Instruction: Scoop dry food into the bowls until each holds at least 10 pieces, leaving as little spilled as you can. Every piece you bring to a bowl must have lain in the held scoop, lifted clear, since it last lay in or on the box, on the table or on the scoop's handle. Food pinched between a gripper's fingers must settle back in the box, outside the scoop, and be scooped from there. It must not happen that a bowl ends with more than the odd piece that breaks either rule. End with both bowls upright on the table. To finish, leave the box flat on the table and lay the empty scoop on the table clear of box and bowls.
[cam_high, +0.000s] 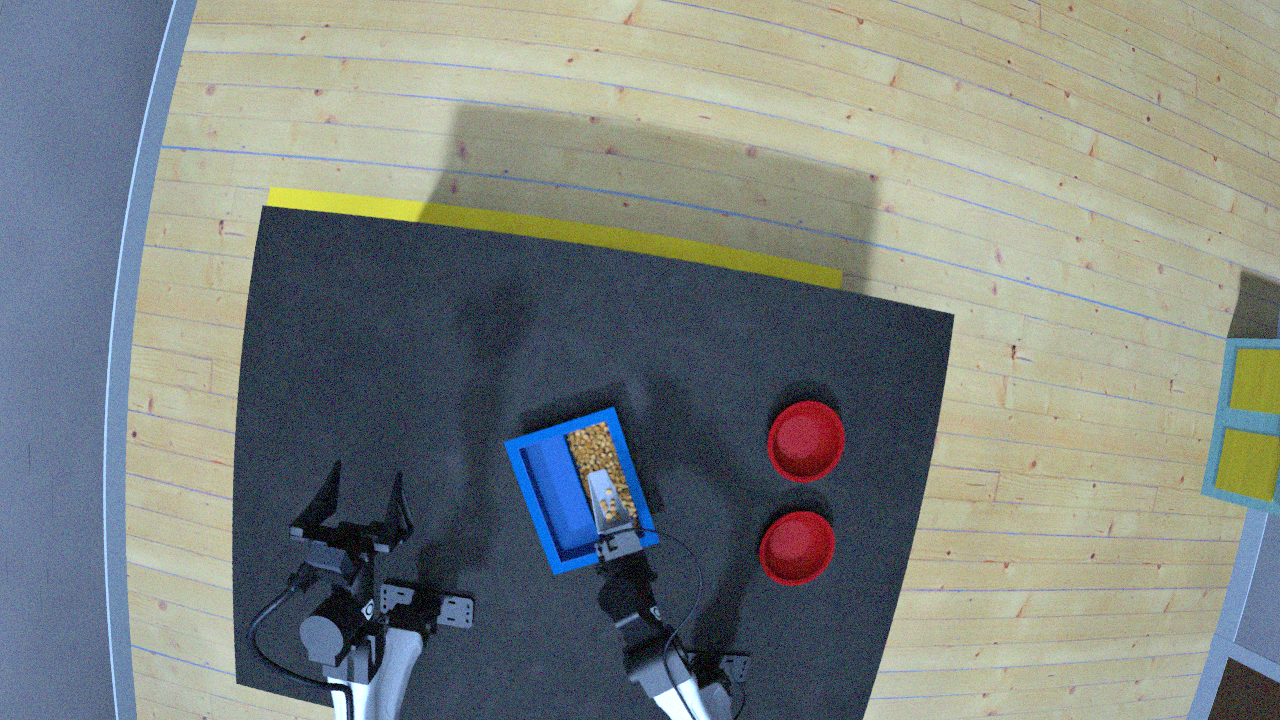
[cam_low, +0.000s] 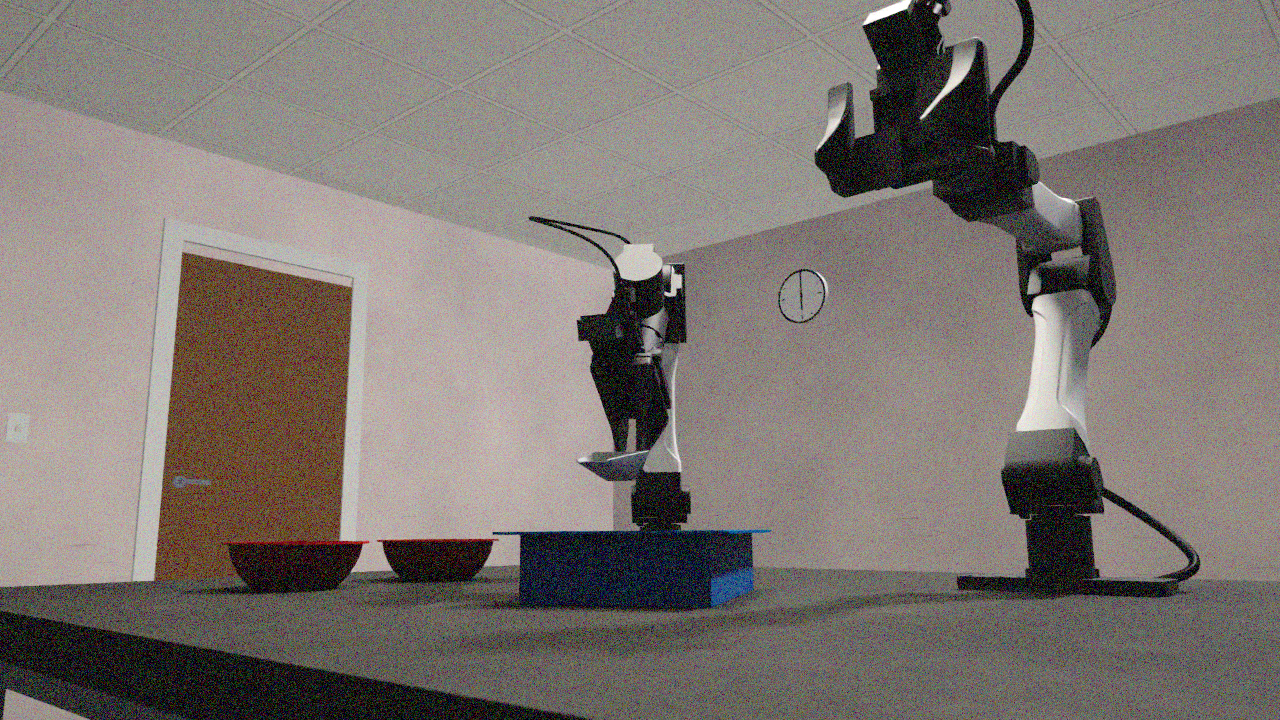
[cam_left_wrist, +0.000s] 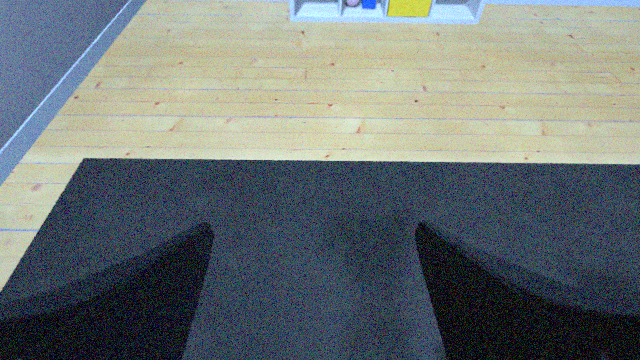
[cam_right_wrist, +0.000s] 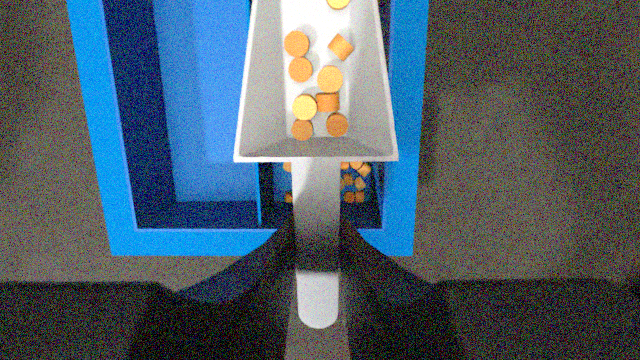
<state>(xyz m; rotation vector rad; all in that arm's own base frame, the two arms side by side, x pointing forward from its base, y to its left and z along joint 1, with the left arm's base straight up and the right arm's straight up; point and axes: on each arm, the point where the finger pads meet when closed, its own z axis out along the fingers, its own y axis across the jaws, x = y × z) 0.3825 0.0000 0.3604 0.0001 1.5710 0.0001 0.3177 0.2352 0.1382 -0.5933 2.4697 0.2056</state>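
Note:
My right gripper is shut on the handle of the grey scoop and holds it above the blue box. Several food pieces lie spread in the scoop; its front end is cut off in the right wrist view. More food lies in the box's narrower compartment; the wider one looks empty. Two red bowls stand upright, and no food shows in them. My left gripper is open and empty, raised high.
The black table carries the box between the left arm and the bowls. The bowls stand close together on the right in the top view. A yellow strip shows beyond the table's far edge. The right arm's cable loops between box and bowls in that view.

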